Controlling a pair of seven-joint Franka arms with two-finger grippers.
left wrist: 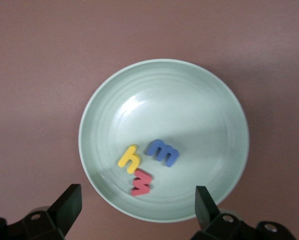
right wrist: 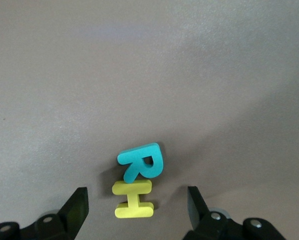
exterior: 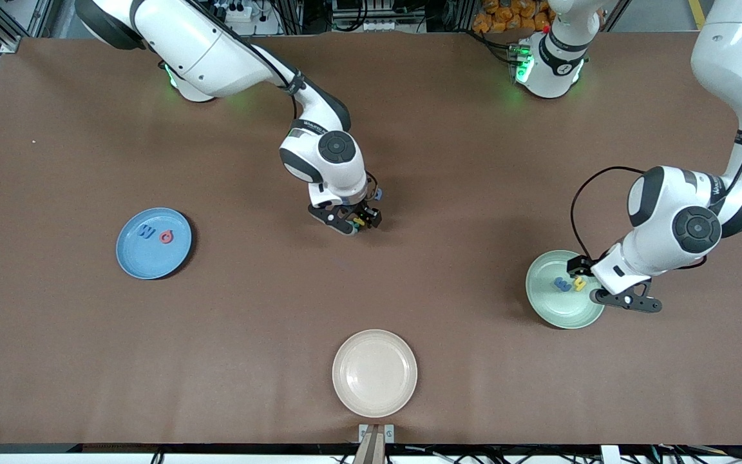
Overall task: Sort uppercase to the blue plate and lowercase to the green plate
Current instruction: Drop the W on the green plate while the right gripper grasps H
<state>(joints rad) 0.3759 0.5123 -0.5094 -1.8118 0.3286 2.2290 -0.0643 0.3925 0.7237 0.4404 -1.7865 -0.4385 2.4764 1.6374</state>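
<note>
front: smooth cream plate [exterior: 374, 372] bottom centre, blue plate [exterior: 153, 243] mid-left with two letters. left wrist: left gripper [left wrist: 137, 200] open over glossy green plate [left wrist: 209, 100], three foam lowercase [left wrist: 162, 152] inside. right wrist: right gripper [right wrist: 135, 204] open, teal R [right wrist: 139, 162] touching yellow H [right wrist: 134, 200] between fingers.

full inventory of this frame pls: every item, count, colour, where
blue plate: 1, sky blue, right arm's end of table.
W, Q: 2, dark blue and red, in blue plate.
green plate: 1, mint, left arm's end.
lowercase letters: 3, yellow, blue, red, in green plate.
R, H: 2, teal and yellow, touching, on table under right gripper.
cream plate: 1, nearest front camera.
right gripper: open, over R and H.
left gripper: open, over green plate.
</note>
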